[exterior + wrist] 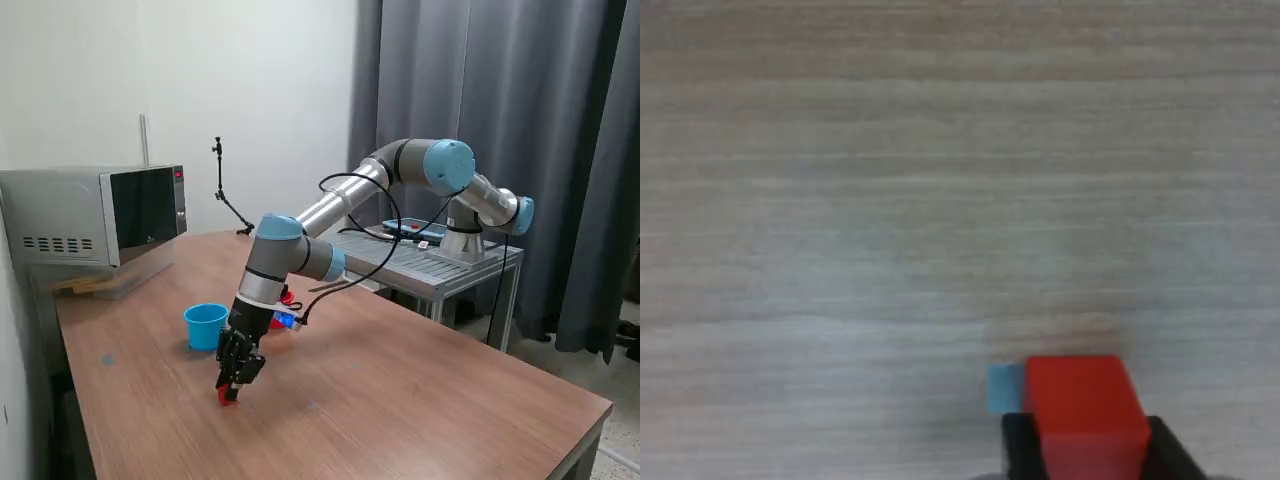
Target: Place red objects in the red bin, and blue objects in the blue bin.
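Observation:
My gripper (234,383) points down at the table, in front of the cups. In the wrist view its two black fingers (1019,446) sit against both sides of a small red cube (1085,405), so the gripper (1087,445) is shut on it. The cube (228,396) shows red at the fingertips, at or just above the table top. The light-blue cup (206,325) stands upright behind the gripper toward the exterior view's left. The red cup (287,297) is mostly hidden behind my wrist. The other red cube and the dark-blue cubes are out of view.
A microwave (98,213) stands at the table's back left in the exterior view. A metal side table (440,265) with the arm's base is behind the wooden table (400,400). A small light-blue patch (1004,388) shows beside the red cube in the wrist view.

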